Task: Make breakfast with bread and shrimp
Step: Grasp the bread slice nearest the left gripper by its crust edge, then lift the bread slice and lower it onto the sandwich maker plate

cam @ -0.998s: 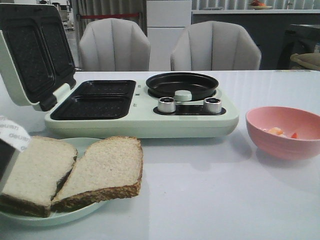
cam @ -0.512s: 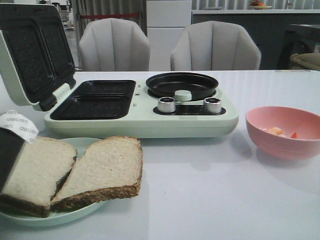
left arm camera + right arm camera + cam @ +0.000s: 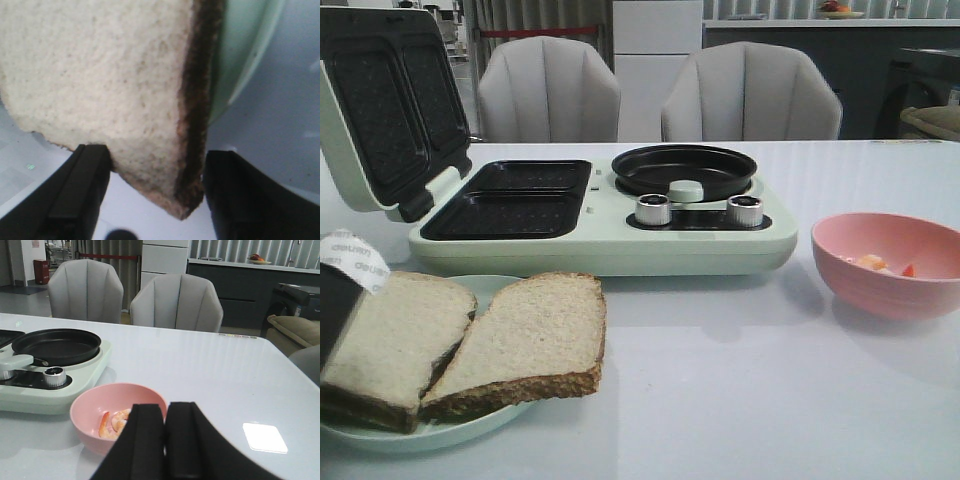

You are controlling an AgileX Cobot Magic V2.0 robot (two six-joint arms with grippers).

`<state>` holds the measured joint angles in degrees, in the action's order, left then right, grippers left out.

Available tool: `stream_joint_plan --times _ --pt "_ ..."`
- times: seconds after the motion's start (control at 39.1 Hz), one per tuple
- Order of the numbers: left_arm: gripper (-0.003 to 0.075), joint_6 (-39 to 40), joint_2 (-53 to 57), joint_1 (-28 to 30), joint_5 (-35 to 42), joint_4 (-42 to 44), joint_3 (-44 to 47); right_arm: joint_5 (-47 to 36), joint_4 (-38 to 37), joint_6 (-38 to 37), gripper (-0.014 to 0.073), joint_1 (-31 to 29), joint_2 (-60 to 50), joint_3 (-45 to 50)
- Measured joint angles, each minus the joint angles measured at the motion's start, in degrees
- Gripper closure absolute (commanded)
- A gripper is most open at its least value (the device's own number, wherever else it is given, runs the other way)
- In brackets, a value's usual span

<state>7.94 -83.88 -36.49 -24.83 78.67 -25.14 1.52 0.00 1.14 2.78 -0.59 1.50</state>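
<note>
Left gripper (image 3: 150,195) lowered, apparently straddling bread (image 3: 110,90)

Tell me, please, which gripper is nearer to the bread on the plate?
Left. The left gripper has its open fingers on either side of a corner of the bread. The right gripper is shut, off by the pink bowl.

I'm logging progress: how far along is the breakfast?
Done: nothing cooked; the sandwich maker lies open and empty. In hand: the left gripper straddles a corner of one bread slice on the plate. Left: both slices, and the shrimp in the pink bowl.
</note>
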Motion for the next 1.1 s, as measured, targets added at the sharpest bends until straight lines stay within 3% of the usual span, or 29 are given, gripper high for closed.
stream_joint_plan --times 0.18,0.41,1.1 --pt "0.0302 0.0 -2.0 0.1 0.0 1.1 -1.8 0.0 0.0 0.0 0.0441 0.0 0.0 0.0" --pt "0.0608 0.1 -2.6 -0.5 -1.4 1.3 -2.7 0.0 0.0 0.0 0.0441 0.0 0.0 0.0" --pt "0.0603 0.1 12.3 -7.4 -11.1 -5.4 -7.0 0.0 0.0 0.0 0.0441 0.0 0.0 0.0"
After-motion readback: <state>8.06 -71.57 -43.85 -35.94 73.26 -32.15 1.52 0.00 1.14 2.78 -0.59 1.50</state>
